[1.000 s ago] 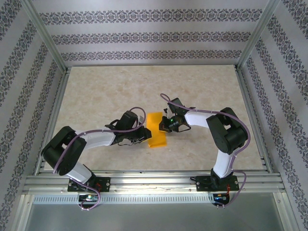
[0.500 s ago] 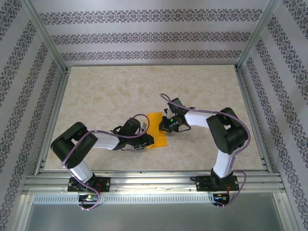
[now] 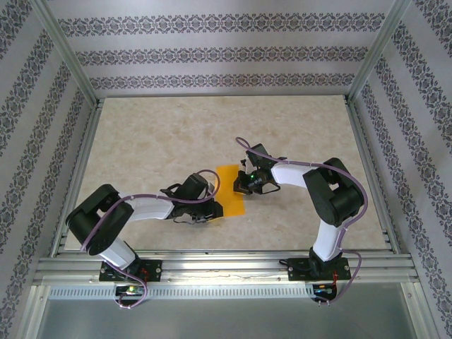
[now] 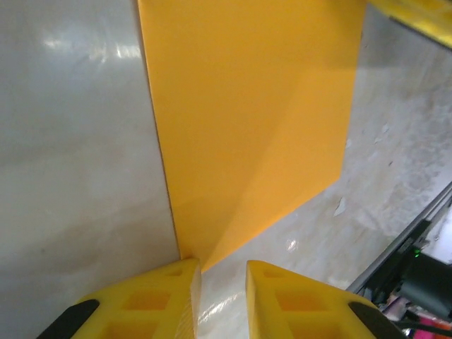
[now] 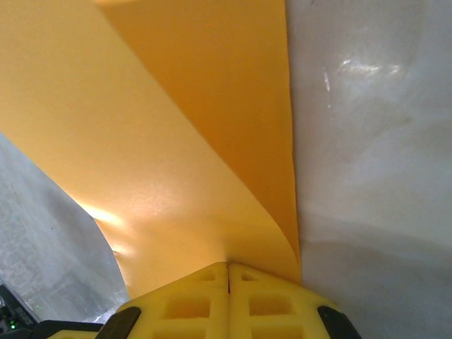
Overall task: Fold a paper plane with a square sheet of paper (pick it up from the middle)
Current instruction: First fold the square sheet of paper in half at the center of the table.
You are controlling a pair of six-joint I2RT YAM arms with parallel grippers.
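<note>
The square sheet of paper (image 3: 229,193) lies on the table (image 3: 155,141) between the two arms, near the front middle, not in or on anything else. It looks partly folded, and no plane shape yet.

Right end effector (image 3: 241,186) is clenched on the sheet's right edge. In the right wrist view the yellow fingertips (image 5: 185,286) meet with no gap and the orange paper (image 5: 141,141) curls up out of them. Likely reason: it pins and lifts that side so a flap can be turned over.

Left end effector (image 3: 215,207) sits low at the near-left corner. In the left wrist view its fingers (image 4: 173,286) stand a little apart, with bare table in the gap and nothing pinched. The paper's corner (image 4: 189,258) just meets the tip of one finger. It is probably placed there to steady or catch that corner while the other side is worked.

Judgement: early in the folding, a crease is being set up. Risk: the thin sheet slides or buckles if the pinched edge is pulled before the free corner is secured.
</note>
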